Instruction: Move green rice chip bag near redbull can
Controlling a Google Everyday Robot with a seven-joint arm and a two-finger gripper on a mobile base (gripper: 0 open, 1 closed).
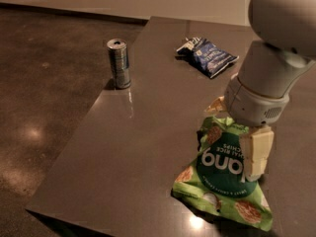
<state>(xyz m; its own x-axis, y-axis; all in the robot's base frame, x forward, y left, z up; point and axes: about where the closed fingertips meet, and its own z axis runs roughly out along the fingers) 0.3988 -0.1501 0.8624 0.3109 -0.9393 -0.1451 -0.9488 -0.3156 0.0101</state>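
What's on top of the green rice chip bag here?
The gripper sits over the upper right of the green rice chip bag, hiding that part. Nothing else lies on it; the table beneath is covered.

Bright green rice chip bag (222, 181) that bore a dark green circle and white lettering, silver-grey redbull can (119, 63), dark blue chip bag (210, 57), glossy brown tabletop (148, 142), cream end effector (234, 137) that hung at the green bag's top, fingers apart

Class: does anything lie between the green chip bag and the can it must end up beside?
Nothing visible does. The table between the green chip bag and the can holds nothing; the blue chip bag lies farther back, off that line. The gripper is at the green bag's top edge, fingers open.
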